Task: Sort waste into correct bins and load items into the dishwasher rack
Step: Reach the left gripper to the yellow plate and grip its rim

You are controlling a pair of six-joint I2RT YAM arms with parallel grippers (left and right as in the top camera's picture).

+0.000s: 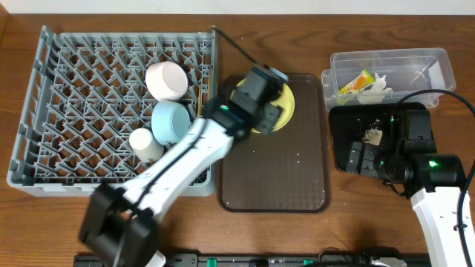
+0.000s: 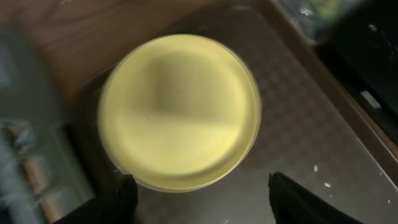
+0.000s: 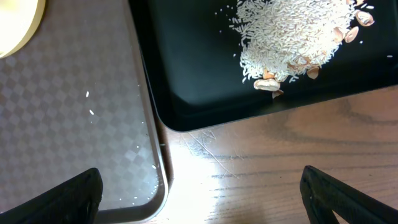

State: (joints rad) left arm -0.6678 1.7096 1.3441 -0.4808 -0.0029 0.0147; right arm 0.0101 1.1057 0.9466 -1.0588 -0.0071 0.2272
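We are holding the left claw (image 2: 202,208) spread wide and empty, its two dark tips showing at the near edge of the wrist view. Just ahead of them the round yellow-green plate (image 2: 180,112) is lying flat on the dark brown textured serving tray (image 2: 298,143). Its near rim is falling between the tips, and the blur is keeping us from telling whether the left tip is brushing it.

We are judging the plate to be stiff, smooth and fairly light, and likely slippery. Lying flat, it is offering only its low rim. The nearest rim looks like the place to take it, one finger sliding under the lip and one pressing on top, gripped firmly so it does not swing or slip when tilted.

Off to this claw's left, the large grey plastic dishwasher rack (image 1: 111,37) is carrying a white bowl (image 1: 167,80), a light blue bowl (image 1: 169,120) and a small white cup (image 1: 145,143).

Far to its right, the right claw (image 3: 202,202) is gaping fully, empty, over the wooden counter (image 3: 267,168). Ahead of it the shallow black tray (image 3: 205,81) is holding white rice grains and shell pieces. Beyond that, the clear plastic tub (image 1: 430,63) is holding the printed wrapper (image 1: 356,81) and white tissue (image 1: 378,87).
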